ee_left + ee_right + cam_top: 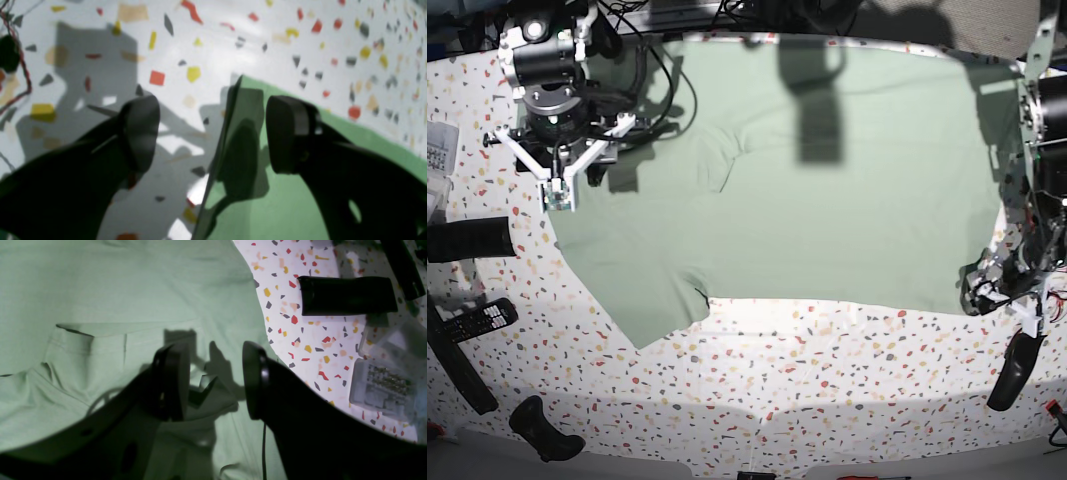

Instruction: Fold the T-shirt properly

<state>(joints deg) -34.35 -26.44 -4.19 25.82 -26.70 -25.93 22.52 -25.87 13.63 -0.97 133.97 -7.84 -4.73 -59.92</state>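
The pale sage-green T-shirt [827,200] lies spread flat over the speckled table [827,380], with one sleeve sticking out at the front left [652,310]. My right gripper [213,383] is open and hovers high above the shirt's cloth [100,306] near its left edge; in the base view it is at the far left [557,190]. My left gripper [213,133] is open, and a corner edge of the shirt [247,110] lies between its fingers. In the base view it sits at the shirt's front right corner [987,290]. Collar, buttons and logo are not visible.
A black roll [347,295] and a clear plastic box [383,386] lie left of the shirt, with a remote [477,320] and black tools [542,430] nearer the front. A black handle [1012,370] lies at the front right. Cables [657,70] trail at the back left.
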